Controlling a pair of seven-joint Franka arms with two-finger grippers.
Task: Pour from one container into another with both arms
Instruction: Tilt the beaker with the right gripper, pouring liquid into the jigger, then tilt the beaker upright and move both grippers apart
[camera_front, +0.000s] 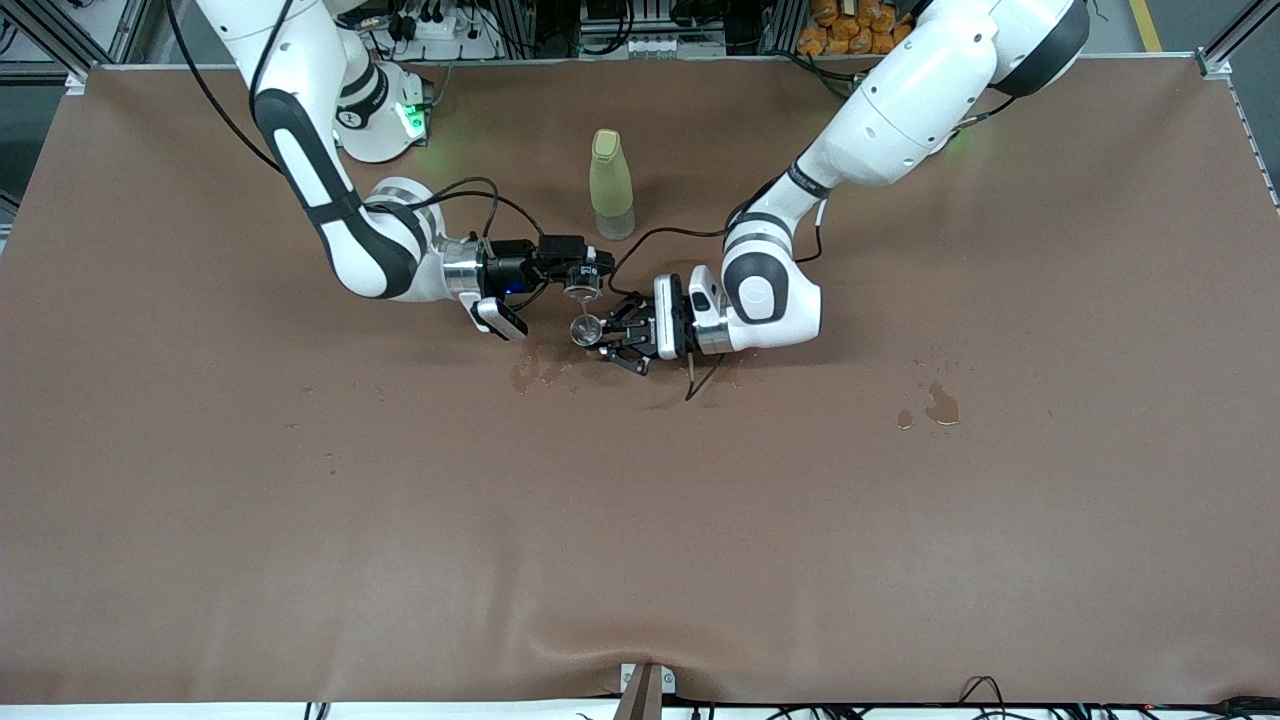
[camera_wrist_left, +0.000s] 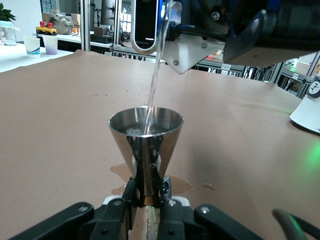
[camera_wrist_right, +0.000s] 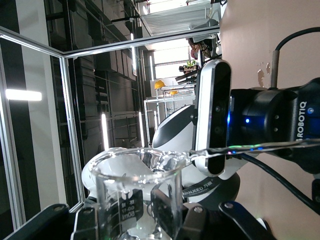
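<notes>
A silver hourglass-shaped jigger (camera_wrist_left: 146, 135) stands upright in my left gripper (camera_wrist_left: 148, 192), which is shut on its narrow waist. In the front view the jigger (camera_front: 585, 328) hangs just over a wet patch near the table's middle, with the left gripper (camera_front: 612, 337) beside it. My right gripper (camera_front: 580, 275) is shut on a clear glass cup (camera_front: 578, 291), tipped over the jigger. A thin stream of water (camera_wrist_left: 155, 75) falls from the cup into the jigger's bowl. In the right wrist view the marked cup (camera_wrist_right: 135, 190) fills the space between the right gripper's (camera_wrist_right: 137, 212) fingers.
A tall yellow-green bottle (camera_front: 611, 185) stands farther from the front camera than both grippers. Wet spots mark the brown table cover under the jigger (camera_front: 530, 370) and toward the left arm's end (camera_front: 940, 403). A cable (camera_front: 700, 380) trails below the left wrist.
</notes>
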